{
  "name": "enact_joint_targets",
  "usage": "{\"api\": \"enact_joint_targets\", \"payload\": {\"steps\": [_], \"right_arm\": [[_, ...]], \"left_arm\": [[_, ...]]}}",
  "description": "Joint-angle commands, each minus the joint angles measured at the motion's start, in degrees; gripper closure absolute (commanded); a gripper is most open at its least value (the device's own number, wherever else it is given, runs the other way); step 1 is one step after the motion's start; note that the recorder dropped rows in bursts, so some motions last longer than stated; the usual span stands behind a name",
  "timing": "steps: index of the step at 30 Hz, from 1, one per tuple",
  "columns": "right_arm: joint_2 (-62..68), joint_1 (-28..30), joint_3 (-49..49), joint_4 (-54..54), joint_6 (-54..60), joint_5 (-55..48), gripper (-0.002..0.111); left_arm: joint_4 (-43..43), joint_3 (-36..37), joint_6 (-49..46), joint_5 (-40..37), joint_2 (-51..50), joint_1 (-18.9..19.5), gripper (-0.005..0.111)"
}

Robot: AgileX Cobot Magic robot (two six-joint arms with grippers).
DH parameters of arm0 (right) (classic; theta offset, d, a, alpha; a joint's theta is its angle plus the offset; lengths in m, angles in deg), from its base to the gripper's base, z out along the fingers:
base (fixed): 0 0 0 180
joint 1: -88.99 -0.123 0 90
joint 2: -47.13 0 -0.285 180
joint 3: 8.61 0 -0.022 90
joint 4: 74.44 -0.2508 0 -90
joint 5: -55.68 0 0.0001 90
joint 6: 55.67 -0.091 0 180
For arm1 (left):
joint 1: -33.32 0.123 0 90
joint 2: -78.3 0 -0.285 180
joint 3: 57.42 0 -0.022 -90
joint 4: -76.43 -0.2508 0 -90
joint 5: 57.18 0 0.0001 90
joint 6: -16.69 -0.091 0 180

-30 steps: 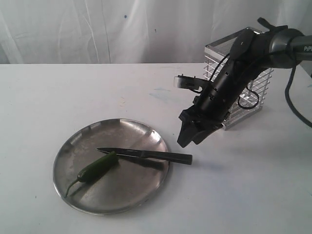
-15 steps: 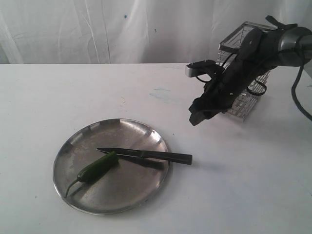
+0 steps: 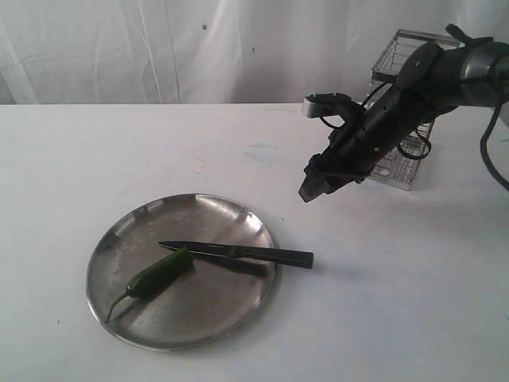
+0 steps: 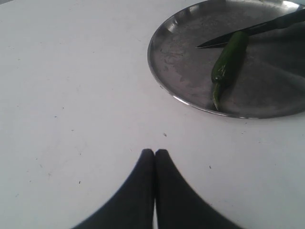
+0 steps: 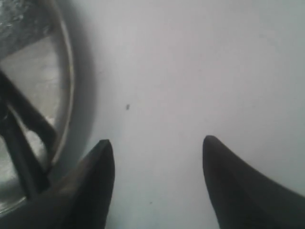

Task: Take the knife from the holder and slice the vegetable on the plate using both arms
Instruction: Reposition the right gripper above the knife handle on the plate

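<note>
As laid out on the white table [image 3: 413, 302], from the near edge to the far one: item one, the plate [image 3: 119, 318], round shiny steel, sits toward the near left part of the table. Item two, the vegetable [image 3: 155, 274], a dark green chilli, lies inside the plate left of its centre, stem end toward the near left rim. Item three, the knife [image 3: 238, 253], all black, lies flat with its point resting against the chilli's far end, its blade inside the plate and its handle crossing the plate's right rim; its long axis runs roughly parallel to the near edge, handle toward the right side. Item four, the right gripper [image 3: 312, 189], hangs above the table beyond and slightly right of the knife handle, apart from it, fingers half open and empty; the handle lies nearward and below those fingers, so this arm is judged the nearer one for any regrasp. Item five, the holder [image 3: 413, 171], a silver wire basket, stands near the far right corner behind the right arm; whether anything remains inside cannot be told. Item six, the left gripper [image 4: 154, 153], seen only from its own wrist camera, is pressed fully closed on nothing, over bare table well clear of the plate.
</note>
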Motion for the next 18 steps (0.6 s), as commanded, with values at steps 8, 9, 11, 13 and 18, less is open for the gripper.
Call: {"api": "enact_joint_targets", "payload": {"steps": [8,9,11,13,18], "right_arm": [[-4.84,-1.99,0.09,-6.81,-2.05,-14.53,0.056],[-4.84,-2.7,0.09,-6.41,-2.57,-16.3,0.056],[-4.09,-4.38,0.09,-5.81,-2.57,-16.3,0.056],[-3.43,-5.37,0.09,-4.64,-1.78,-16.3,0.056],[-3.4,-5.85,0.09,-3.17,-0.02,-8.81,0.056]], "left_arm": [[0.38,0.29,0.2,0.2,0.24,-0.4,0.107],[0.38,0.29,0.2,0.2,0.24,-0.4,0.107],[0.38,0.29,0.2,0.2,0.24,-0.4,0.107],[0.38,0.29,0.2,0.2,0.24,-0.4,0.107],[0.38,0.29,0.2,0.2,0.24,-0.4,0.107]]}}
